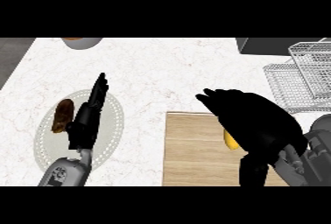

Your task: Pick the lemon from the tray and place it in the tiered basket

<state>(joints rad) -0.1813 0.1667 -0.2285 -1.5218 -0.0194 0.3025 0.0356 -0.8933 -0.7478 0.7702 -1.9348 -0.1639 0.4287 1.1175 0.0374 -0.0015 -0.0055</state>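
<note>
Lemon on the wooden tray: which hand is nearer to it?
Right. The right hand is over the lemon on the tray; the left hand is far off, above a plate.

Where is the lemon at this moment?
In the head view, the lemon is at the right, over the wooden tray, mostly hidden under the right hand, whose fingers stretch out past it. The tiered basket stands further back right.

Lemon [230, 140]: yellow, only a sliver showing, mostly hidden, over the wooden tray [194, 153]. Tray: flat pale-wood board, near edge of worktop. Tiered basket [301, 74]: white wire, stepped tiers, far right, beyond the tray.
</note>
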